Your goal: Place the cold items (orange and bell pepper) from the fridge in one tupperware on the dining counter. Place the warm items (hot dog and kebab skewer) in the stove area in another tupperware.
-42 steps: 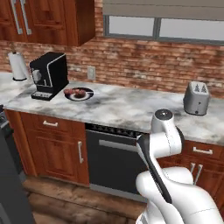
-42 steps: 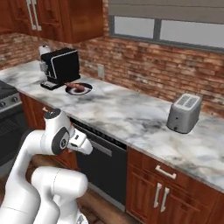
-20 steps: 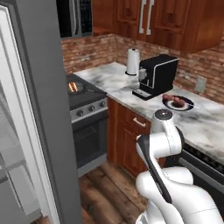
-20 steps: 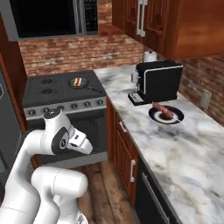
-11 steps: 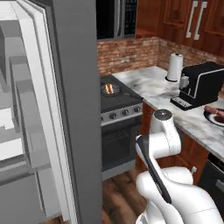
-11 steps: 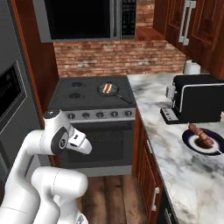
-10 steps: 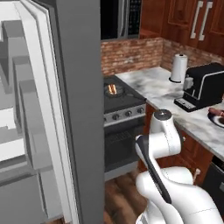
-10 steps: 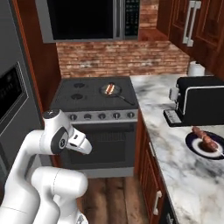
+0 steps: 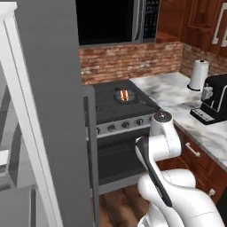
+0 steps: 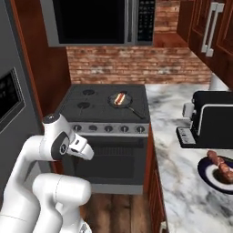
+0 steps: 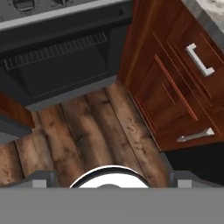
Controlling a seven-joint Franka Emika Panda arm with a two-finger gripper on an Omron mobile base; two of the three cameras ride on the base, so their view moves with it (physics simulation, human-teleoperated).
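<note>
A hot dog (image 9: 124,95) (image 10: 119,98) lies in a dark pan (image 10: 124,103) on the black stove (image 9: 119,108) (image 10: 107,107). On the marble counter to the right, the kebab skewer (image 10: 220,165) rests on a dark plate (image 10: 204,174). The grey fridge (image 9: 48,111) stands at the left with its door swung open. The orange, the bell pepper and the tupperware are out of view. My arm is folded close to the base. My gripper (image 11: 112,178) points down at the wood floor, open, with nothing between its fingertips (image 11: 43,177).
A black coffee machine (image 9: 216,100) (image 10: 212,119) and a paper towel roll (image 9: 198,74) stand on the counter right of the stove. A microwave (image 10: 100,20) hangs above it. Below the gripper are the oven door (image 11: 57,65), wooden drawers (image 11: 183,87) and floor (image 11: 87,135).
The whole picture has shifted: the base has turned left along the counter, bringing the stove and the open fridge into view. The arm keeps its folded pose and the gripper stays open.
</note>
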